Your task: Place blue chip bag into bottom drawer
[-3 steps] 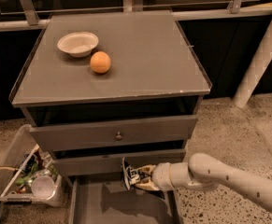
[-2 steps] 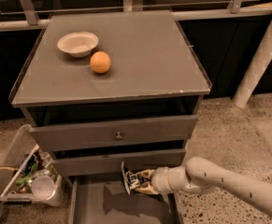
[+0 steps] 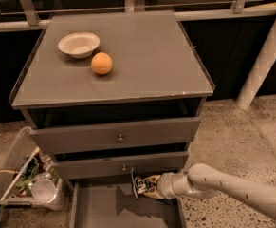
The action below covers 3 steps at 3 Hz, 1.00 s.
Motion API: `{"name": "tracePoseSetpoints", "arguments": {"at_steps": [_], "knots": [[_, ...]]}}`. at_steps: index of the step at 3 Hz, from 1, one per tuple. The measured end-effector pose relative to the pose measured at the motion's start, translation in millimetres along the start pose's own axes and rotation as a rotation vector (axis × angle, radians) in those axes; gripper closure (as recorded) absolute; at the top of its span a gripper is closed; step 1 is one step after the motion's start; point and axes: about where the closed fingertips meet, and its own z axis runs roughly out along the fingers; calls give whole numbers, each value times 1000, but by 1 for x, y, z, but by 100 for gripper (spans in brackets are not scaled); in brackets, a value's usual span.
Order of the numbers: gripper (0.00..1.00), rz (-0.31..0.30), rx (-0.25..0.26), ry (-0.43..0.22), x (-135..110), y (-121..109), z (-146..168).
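the pincer (image 3: 153,188) was clenched on the blue chip bag (image 3: 139,186), gripping it by one end so that the bag stuck out to the left with its white lettering showing. it hung low in front of the cabinet, below the front edge of the surface (image 3: 142,65) and a little right of that edge's middle. the pale arm (image 3: 223,186) reached in from the lower right.

the bag was in the air over the open bottom drawer (image 3: 104,210), near the drawer's back right part and just under the front of the drawer above. it cast a dark shadow on the grey drawer floor. whether it touched the floor could not be told.

above it, the two upper drawers (image 3: 114,136) were shut, each with a small round knob (image 3: 120,138).

on the surface, a white bowl (image 3: 78,44) sat near the back left corner, and an orange (image 3: 101,63) lay just beside it, toward the front edge.

a clear bin (image 3: 19,151) of mixed rubbish stood on the speckled floor (image 3: 232,132), left of the cabinet.
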Motion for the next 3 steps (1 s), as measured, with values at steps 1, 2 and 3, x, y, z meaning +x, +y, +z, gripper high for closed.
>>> {"name": "tracePoseSetpoints", "arguments": {"at_steps": [1, 2, 3], "knots": [[100, 13, 22, 43, 20, -7, 9], [100, 13, 22, 43, 20, -7, 9], [100, 57, -19, 56, 33, 1, 30]]}}
